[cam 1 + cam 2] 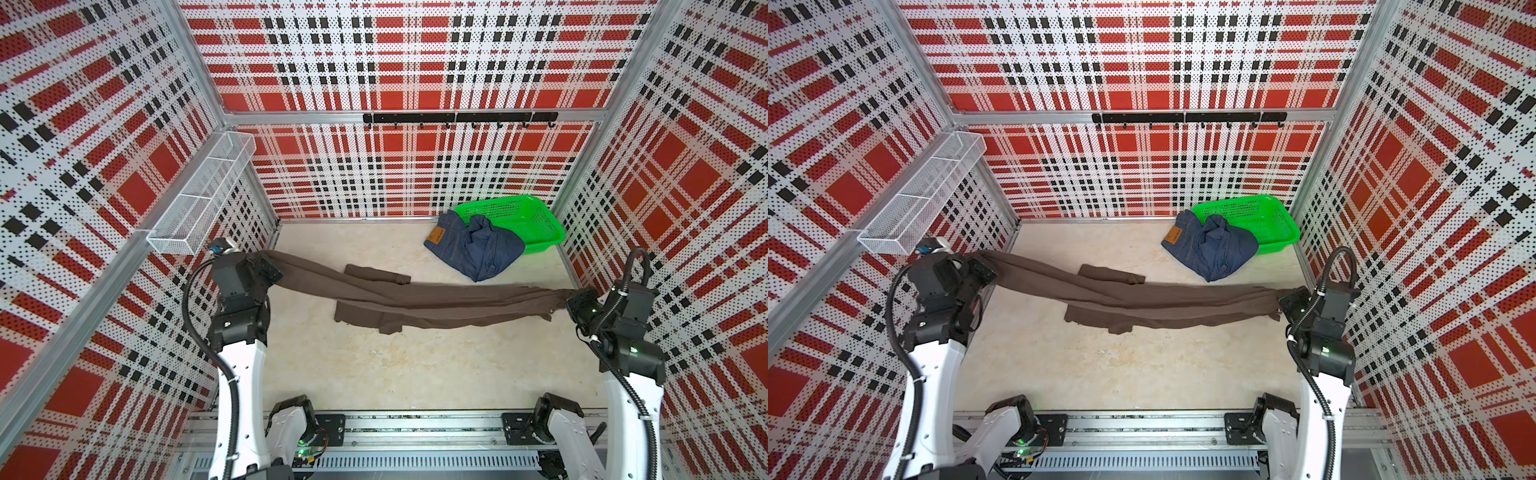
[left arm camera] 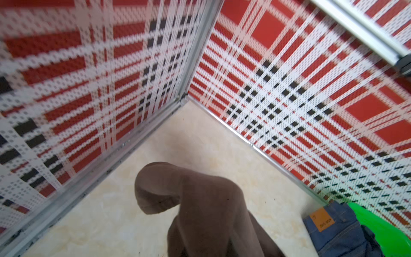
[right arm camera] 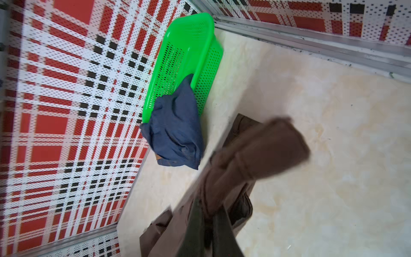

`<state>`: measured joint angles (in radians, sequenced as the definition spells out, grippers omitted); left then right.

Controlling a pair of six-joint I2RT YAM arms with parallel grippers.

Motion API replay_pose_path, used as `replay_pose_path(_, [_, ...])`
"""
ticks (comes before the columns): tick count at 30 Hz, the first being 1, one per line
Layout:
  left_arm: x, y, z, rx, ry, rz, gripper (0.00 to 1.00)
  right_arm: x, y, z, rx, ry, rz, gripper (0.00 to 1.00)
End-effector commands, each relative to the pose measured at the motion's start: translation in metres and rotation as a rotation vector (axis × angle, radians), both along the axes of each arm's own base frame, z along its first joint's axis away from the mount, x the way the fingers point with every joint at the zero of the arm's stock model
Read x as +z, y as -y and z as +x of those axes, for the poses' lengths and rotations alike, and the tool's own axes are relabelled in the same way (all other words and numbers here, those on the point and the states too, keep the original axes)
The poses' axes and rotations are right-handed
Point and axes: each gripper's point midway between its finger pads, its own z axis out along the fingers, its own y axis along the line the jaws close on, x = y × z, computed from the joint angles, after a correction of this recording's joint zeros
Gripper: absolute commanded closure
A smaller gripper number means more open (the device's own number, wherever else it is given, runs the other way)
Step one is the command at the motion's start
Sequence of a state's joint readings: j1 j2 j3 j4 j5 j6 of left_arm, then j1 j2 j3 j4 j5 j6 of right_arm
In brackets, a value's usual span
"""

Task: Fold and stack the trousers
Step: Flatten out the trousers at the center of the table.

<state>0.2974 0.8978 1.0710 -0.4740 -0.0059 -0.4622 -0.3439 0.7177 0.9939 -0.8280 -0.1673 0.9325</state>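
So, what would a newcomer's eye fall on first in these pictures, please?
The dark brown trousers are strung across the middle of the table, one end clamped in the left gripper, the other in the right gripper. Behind them, near the far right corner, the blue denim pair slumps over the rim of the green basket.

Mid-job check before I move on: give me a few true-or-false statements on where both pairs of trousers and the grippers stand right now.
1. The left gripper and the right gripper are both shut on the brown trousers. True.
2. The brown trousers hang wholly clear of the table. False: their middle sags onto it.
3. The denim trousers lie folded on the brown pair. False: they lie crumpled, partly over the green basket's rim.
4. The green basket stands in the far corner on the right arm's side. True.
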Motion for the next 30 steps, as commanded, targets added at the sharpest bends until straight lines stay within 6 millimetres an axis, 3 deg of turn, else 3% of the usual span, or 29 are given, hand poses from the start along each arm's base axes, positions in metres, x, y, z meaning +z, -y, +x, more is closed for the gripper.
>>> replay_pose_path(1, [0.045, -0.013, -0.024, 0.088, 0.073, 0.052, 1.00, 0.045, -0.002, -0.010, -0.007, 0.086, -0.026, 1.00])
replay_pose_path(8, [0.119, -0.016, -0.062, 0.168, 0.212, 0.095, 1.00, 0.146, -0.017, -0.030, 0.016, 0.306, -0.049, 1.00])
replay_pose_path(16, [0.212, -0.004, -0.115, 0.209, 0.426, 0.128, 1.00, 0.267, -0.045, -0.080, 0.053, 0.608, -0.037, 1.00])
replay_pose_path(18, [0.229, -0.002, -0.124, 0.215, 0.452, 0.135, 1.00, 0.292, -0.051, -0.095, 0.062, 0.665, -0.044, 1.00])
replay_pose_path(20, [0.238, 0.000, -0.127, 0.212, 0.462, 0.141, 1.00, 0.303, -0.050, -0.103, 0.042, 0.683, -0.062, 1.00])
replay_pose_path(22, [0.232, -0.001, -0.115, 0.191, 0.439, 0.133, 1.00, 0.293, -0.039, -0.095, -0.005, 0.645, -0.071, 1.00])
replay_pose_path(24, [0.213, 0.000, -0.091, 0.145, 0.391, 0.111, 1.00, 0.266, -0.027, -0.070, -0.028, 0.569, -0.058, 1.00])
replay_pose_path(28, [0.137, -0.003, -0.028, 0.043, 0.238, 0.033, 1.00, 0.172, -0.001, -0.006, -0.051, 0.358, 0.008, 1.00])
replay_pose_path(30, [0.085, -0.006, 0.002, 0.001, 0.140, -0.017, 1.00, 0.112, 0.011, 0.022, -0.069, 0.234, 0.040, 1.00])
